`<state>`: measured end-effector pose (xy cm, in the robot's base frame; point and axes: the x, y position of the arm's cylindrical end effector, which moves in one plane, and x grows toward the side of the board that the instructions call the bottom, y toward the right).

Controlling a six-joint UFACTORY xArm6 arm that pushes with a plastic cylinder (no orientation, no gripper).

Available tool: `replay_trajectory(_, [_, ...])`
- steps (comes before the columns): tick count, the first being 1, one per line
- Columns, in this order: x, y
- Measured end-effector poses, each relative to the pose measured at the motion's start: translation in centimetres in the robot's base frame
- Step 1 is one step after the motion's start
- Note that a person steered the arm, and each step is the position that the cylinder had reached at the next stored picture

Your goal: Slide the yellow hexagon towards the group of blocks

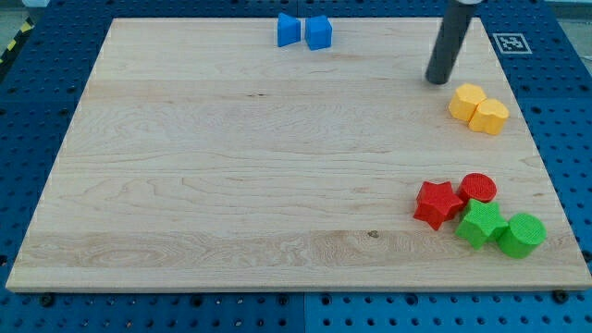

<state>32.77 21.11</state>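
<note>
My rod comes down into the view from the top edge, at about one o'clock from the middle of the board. It is dark, straight and round, and it leans a little, its upper part lying further toward the view's right than its lower end. My tip (pixel 437 80) rests at the level of the board's surface, near the board's upper right corner. Only a sliver of my arm above the rod shows.

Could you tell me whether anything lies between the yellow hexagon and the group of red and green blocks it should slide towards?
Yes, partly: the yellow heart touches the hexagon's lower right side, and bare board separates the pair from the group below. My tip sits up-left of the yellow pair.
</note>
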Motion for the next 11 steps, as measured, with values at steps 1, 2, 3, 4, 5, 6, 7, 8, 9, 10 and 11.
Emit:
replay_trajectory(1, [-0.2,2.2])
replay_trajectory(2, [0.8,2.2])
replay_trajectory(3, [2.8,2.2])
replay_trajectory(4, [3.9,2.2])
replay_trajectory(5, [4.3,2.2])
replay_trajectory(6, [4.7,1.6])
replay_trajectory(7, [4.9,-0.2])
replay_trajectory(8, [5.6,-1.1])
replay_trajectory(9, [6.7,-1.1])
replay_trajectory(10, [7.8,-1.1])
replay_trajectory(11, [8.6,-1.1])
